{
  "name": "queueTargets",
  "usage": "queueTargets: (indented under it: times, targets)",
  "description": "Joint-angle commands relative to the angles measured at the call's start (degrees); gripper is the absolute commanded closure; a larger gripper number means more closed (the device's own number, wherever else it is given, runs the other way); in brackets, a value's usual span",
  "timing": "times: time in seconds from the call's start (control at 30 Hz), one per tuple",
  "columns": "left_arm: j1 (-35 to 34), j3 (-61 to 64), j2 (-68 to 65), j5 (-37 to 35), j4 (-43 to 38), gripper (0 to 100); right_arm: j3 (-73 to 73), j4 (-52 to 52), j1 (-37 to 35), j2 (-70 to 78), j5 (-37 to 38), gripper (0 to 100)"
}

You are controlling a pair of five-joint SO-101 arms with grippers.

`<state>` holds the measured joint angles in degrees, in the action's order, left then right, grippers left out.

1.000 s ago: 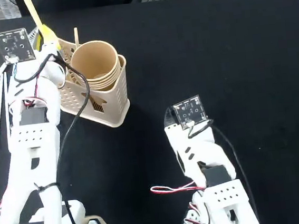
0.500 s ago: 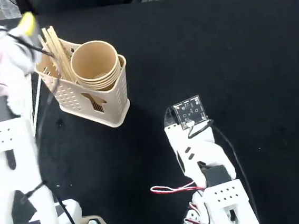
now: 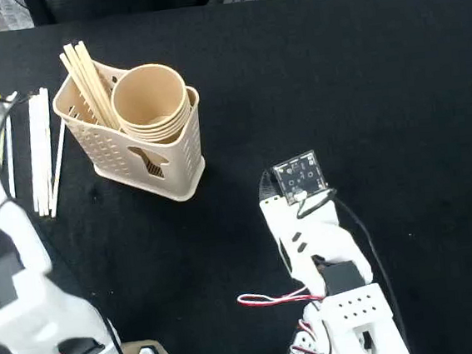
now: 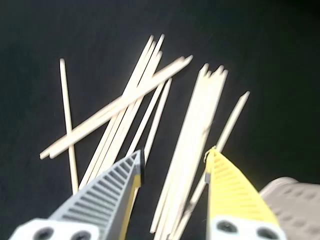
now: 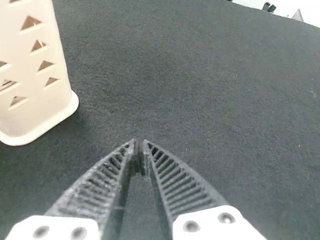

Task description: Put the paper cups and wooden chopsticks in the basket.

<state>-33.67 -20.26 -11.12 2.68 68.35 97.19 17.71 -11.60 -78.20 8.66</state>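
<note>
While one basket (image 3: 164,171) stands, chopsticks (image 3: 41,154) (over ten) lie.

The table (image 3: 378,88) is plain matte black. The basket (image 3: 147,165) is cream, patterned with rows of small holes and triangle cut-outs. The paper cups (image 3: 151,97) are tan brown, and the wooden chopsticks (image 4: 145,110) are pale ivory. The left gripper (image 4: 173,154) is ribbed, grey on one side and yellow on the other. The right gripper (image 5: 138,145) is ribbed black on a white arm (image 3: 336,259).
</note>
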Motion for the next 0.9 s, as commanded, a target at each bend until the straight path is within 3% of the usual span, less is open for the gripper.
queueTargets:
  times: [0.0,0.17,0.5,0.87]
  targets:
    - [-2.24,-14.73,-14.24,4.04,2.64,79,-0.04,0.00,-0.26,-0.57,0.44,98.3]
    - [-2.59,-28.35,-30.95,7.82,4.48,79,-0.04,0.00,-0.35,-0.57,0.44,98.3]
    - [-2.59,-54.46,-54.86,7.74,5.36,79,-0.04,0.00,-0.44,-0.57,0.44,98.3]
    - [-2.68,-62.46,-65.93,7.82,5.19,82,-0.04,0.00,-0.44,-0.57,0.44,98.3]
